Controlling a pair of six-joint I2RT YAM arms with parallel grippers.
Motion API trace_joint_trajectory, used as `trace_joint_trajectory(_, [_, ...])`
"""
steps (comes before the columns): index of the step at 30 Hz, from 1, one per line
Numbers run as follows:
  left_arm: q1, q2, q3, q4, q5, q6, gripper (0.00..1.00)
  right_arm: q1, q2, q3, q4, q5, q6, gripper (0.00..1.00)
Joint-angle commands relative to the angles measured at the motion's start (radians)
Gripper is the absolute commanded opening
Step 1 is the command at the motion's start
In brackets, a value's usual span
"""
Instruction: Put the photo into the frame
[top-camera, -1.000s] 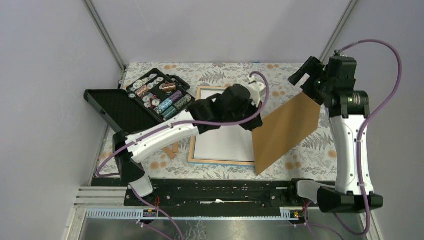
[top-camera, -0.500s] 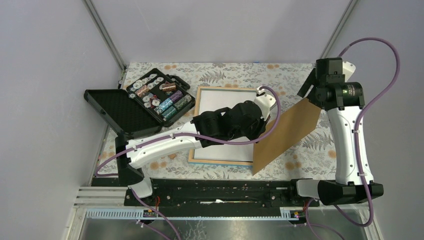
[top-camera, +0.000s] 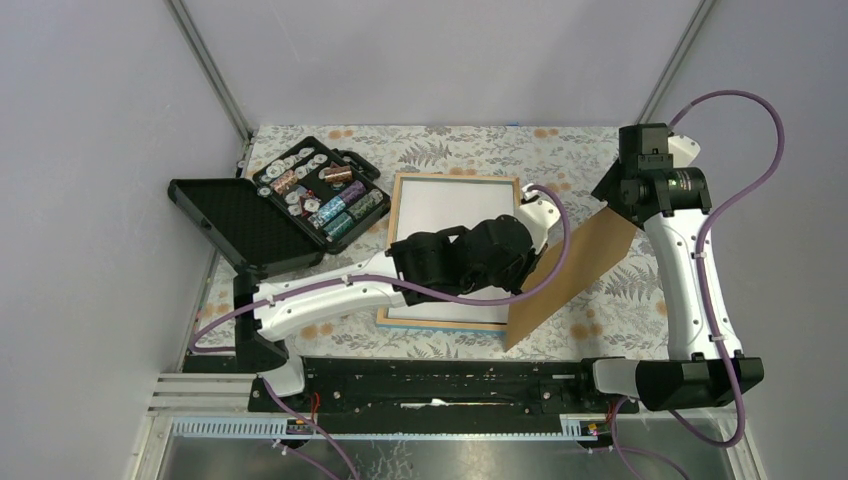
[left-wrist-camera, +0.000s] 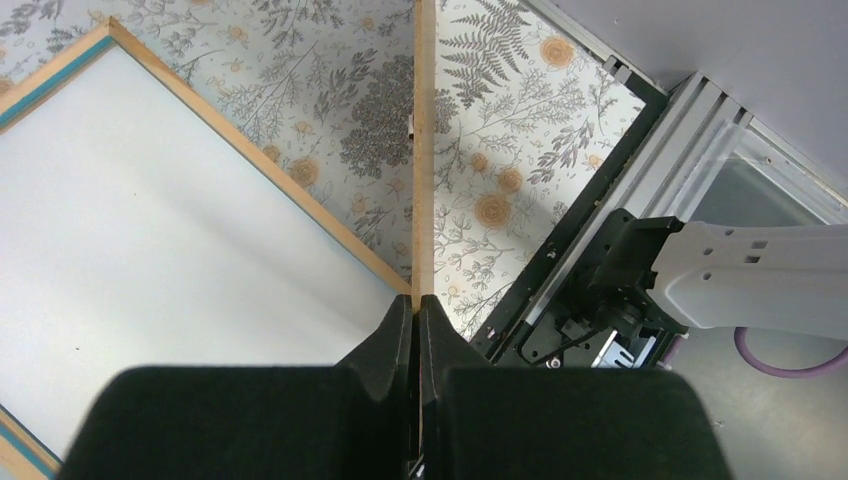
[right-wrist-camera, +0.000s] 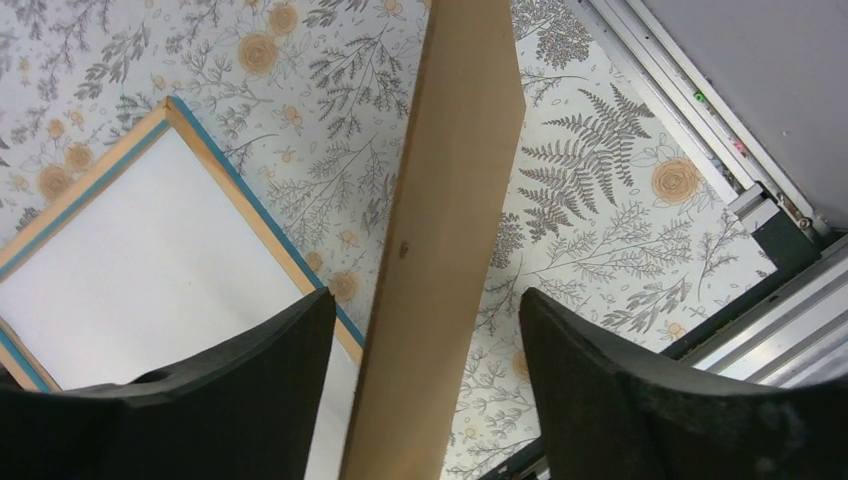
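The frame lies flat with its light wood rim up, and the same rim appears in both wrist views. A white surface fills its opening. I cannot tell whether that is the photo's back, and no printed side shows. My left gripper is shut on the edge of a plain brown backing board, holding it tilted on edge just right of the frame. My right gripper is open and straddles the board's upper corner, with a gap on each side.
An open black case of small parts sits at the back left, its lid laid out to the left. Small wooden strips lie near the frame's front-left corner. The black base rail runs along the near edge, and walls close in both sides.
My left arm shifted the board only slightly. My right gripper came down over the board's upper corner and its jaws have narrowed somewhat.
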Motion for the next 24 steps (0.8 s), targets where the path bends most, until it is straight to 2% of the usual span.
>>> trace_joint_trajectory(1, [-0.025, 0.014, 0.099, 0.052, -0.084, 0.035, 0.0, 0.012, -0.032, -0.019, 0.046, 0.052, 0.057, 0.69])
trace_joint_trajectory(7, [-0.045, 0.06, 0.168, 0.02, -0.099, 0.037, 0.0, 0.018, -0.047, -0.043, 0.076, 0.055, 0.118, 0.47])
trace_joint_trajectory(11, [-0.058, 0.088, 0.202, -0.006, -0.1, 0.036, 0.0, 0.021, -0.047, -0.058, 0.08, 0.077, 0.137, 0.37])
trace_joint_trajectory(12, [-0.06, 0.088, 0.203, -0.007, -0.088, 0.034, 0.04, 0.021, -0.05, -0.065, 0.081, 0.083, 0.138, 0.33])
trace_joint_trajectory(13, [-0.06, 0.088, 0.2, -0.007, -0.069, 0.029, 0.12, 0.022, -0.054, -0.071, 0.083, 0.087, 0.139, 0.3])
trace_joint_trajectory(15, [-0.06, 0.077, 0.192, -0.005, -0.037, 0.017, 0.37, 0.023, -0.068, -0.085, 0.088, 0.1, 0.136, 0.23])
trace_joint_trajectory(20, [-0.06, 0.016, 0.165, -0.006, 0.023, 0.011, 0.78, 0.022, -0.111, -0.1, 0.096, 0.143, 0.082, 0.12])
trace_joint_trajectory(21, [-0.06, -0.008, 0.156, -0.005, 0.024, 0.011, 0.91, 0.023, -0.118, -0.095, 0.099, 0.15, 0.059, 0.11])
trace_joint_trajectory(22, [-0.059, -0.033, 0.146, -0.007, 0.02, 0.014, 0.97, 0.022, -0.124, -0.088, 0.103, 0.157, 0.028, 0.08])
trace_joint_trajectory(24, [-0.055, -0.09, 0.126, -0.007, -0.006, 0.024, 0.99, 0.023, -0.135, -0.063, 0.111, 0.163, -0.05, 0.01])
